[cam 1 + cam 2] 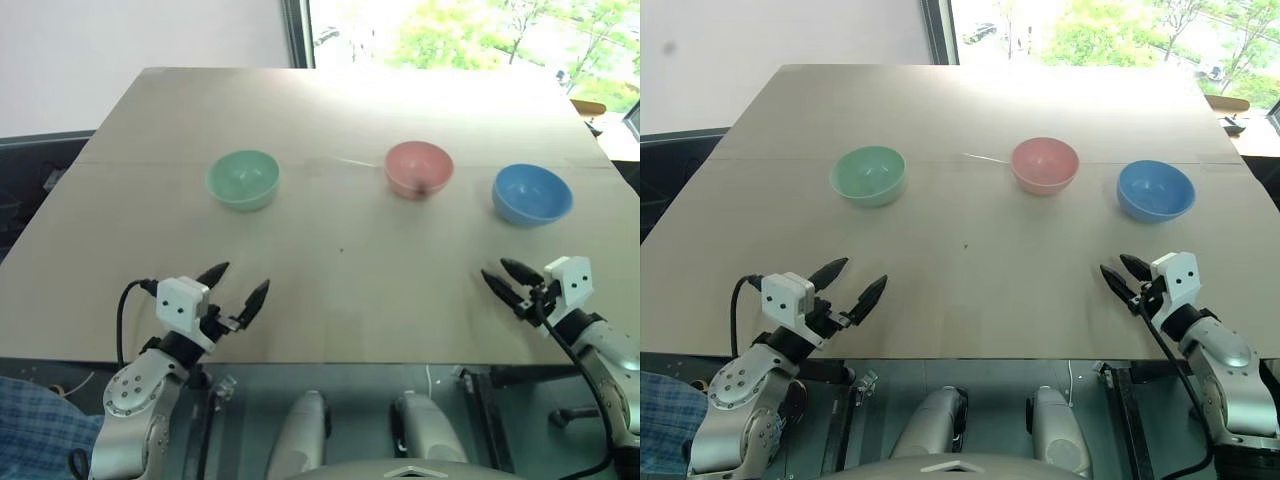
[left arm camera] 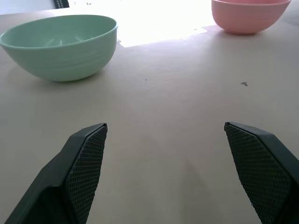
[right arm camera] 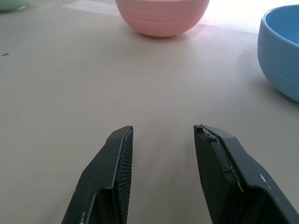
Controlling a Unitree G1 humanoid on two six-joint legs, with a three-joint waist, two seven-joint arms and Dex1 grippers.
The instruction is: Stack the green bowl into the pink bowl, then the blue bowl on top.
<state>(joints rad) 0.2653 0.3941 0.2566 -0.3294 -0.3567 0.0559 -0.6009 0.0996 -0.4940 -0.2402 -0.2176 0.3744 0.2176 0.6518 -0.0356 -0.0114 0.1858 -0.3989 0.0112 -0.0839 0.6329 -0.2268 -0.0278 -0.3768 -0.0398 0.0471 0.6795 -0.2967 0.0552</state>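
Three bowls stand in a row across the table, all upright and apart. The green bowl (image 1: 243,180) is on the left, the pink bowl (image 1: 418,169) in the middle, the blue bowl (image 1: 532,194) on the right. My left gripper (image 1: 236,288) hovers near the table's front edge, well short of the green bowl (image 2: 60,45), open wide and empty. My right gripper (image 1: 506,277) sits near the front right, short of the blue bowl (image 3: 282,56), fingers partly apart with nothing between them. The pink bowl (image 3: 161,16) lies ahead of it.
The tan table (image 1: 330,300) ends just behind both grippers at its front edge. A window (image 1: 470,30) is beyond the far edge. A thin pale mark (image 1: 985,158) lies on the table next to the pink bowl.
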